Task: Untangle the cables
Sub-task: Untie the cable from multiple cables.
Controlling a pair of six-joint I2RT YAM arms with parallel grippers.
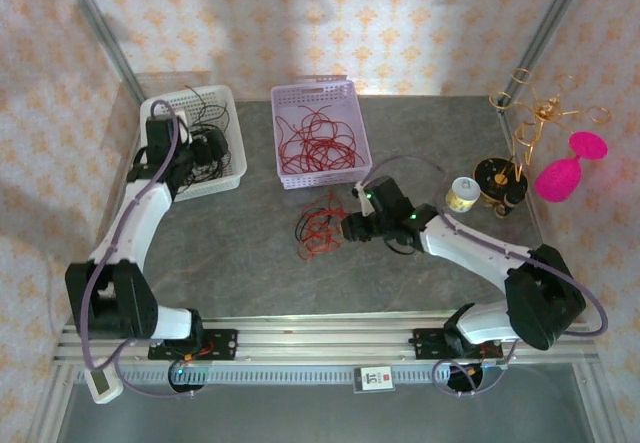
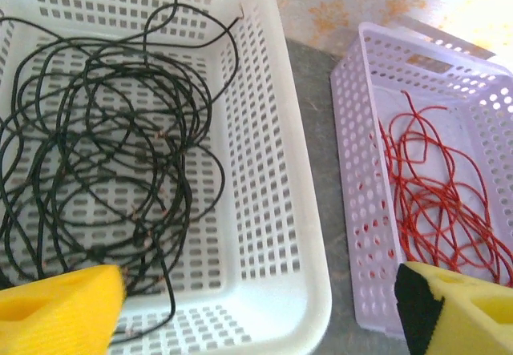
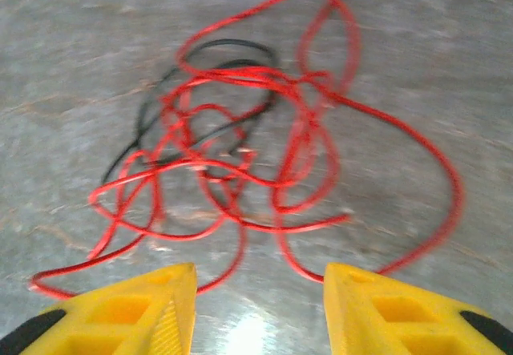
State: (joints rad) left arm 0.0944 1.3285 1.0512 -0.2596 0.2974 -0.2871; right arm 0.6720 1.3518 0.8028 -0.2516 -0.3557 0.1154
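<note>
hovering low, the right gripper [image 3: 258, 311] sits half-open and empty, its blocky yellow fingers [image 3: 120, 315] facing a loose knot of thin red and black cables [image 3: 240, 155] on the mottled grey table [image 3: 72, 42]. left gripper [image 2: 260, 311] gapes wide, gripping nothing, above the perforated white basket [image 2: 272, 211] of coiled black cable [image 2: 96, 147].

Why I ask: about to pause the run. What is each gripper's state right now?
Left gripper: open, empty, over the white basket.
Right gripper: open, empty, facing the tangled cables.
</note>
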